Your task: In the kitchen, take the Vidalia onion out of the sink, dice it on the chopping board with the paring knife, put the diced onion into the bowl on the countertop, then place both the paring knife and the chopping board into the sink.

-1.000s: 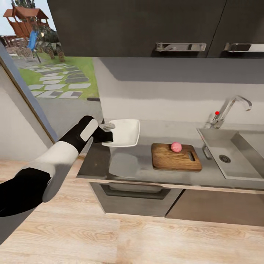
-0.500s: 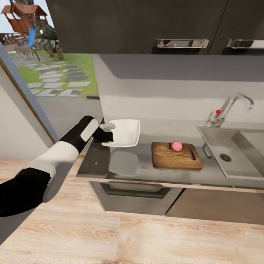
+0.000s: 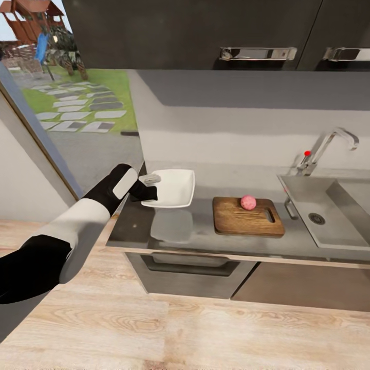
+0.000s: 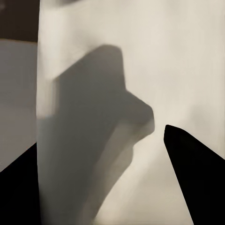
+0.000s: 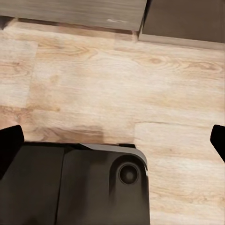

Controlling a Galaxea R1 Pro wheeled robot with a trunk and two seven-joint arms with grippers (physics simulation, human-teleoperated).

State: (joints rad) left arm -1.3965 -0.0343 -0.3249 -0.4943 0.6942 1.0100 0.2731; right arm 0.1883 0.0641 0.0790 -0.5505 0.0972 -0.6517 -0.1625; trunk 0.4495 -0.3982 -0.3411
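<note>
The white bowl (image 3: pixel 173 187) is at the left end of the grey countertop (image 3: pixel 200 234), its pale reflection just under it. My left gripper (image 3: pixel 147 186) is shut on the bowl's left rim, one finger above it and one below. In the left wrist view the bowl's white surface (image 4: pixel 140 56) lies between the two dark fingertips (image 4: pixel 187 164). A pinkish-red round onion (image 3: pixel 248 202) rests on the brown chopping board (image 3: pixel 241 222), near its slot handle. The steel sink (image 3: pixel 308 205) lies to the right of the board. The paring knife is out of view. My right gripper (image 5: pixel 114 140) hangs open over the wood floor.
A chrome tap with a red knob (image 3: pixel 329 146) stands behind the sink. Dark wall cabinets (image 3: pixel 205 31) hang above the counter. A window onto a garden (image 3: pixel 67 97) is at the left. The robot's dark base (image 5: pixel 79 187) is below the right gripper.
The whole head view has shifted slightly, so the camera moved. The left arm and bowl have moved slightly toward the counter's front edge, while the onion and board keep their places relative to each other.
</note>
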